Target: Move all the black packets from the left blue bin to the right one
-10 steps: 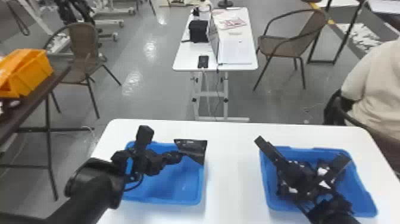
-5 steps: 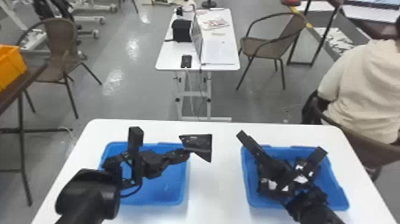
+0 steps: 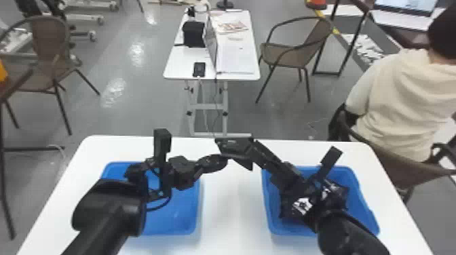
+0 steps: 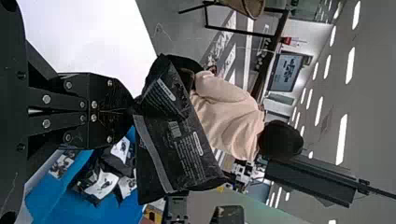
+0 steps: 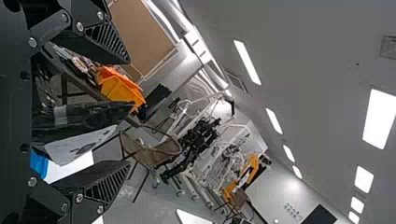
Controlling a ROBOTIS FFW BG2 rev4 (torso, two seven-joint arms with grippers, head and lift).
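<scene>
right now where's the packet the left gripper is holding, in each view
Head view: near the middle, the packet at the tips of the left gripper.
Left wrist view: the packet fans out beyond the shut fingertips.
Right wrist view: the packet lies between the open fingers of the right gripper.
Shared landmark: the white table, partly seen in both wrist views.

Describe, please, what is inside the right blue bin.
Several black packets with white patches lie heaped in the right blue bin. The right arm crosses over them and they overlap, so their number and the bin floor beneath cannot be seen.
</scene>
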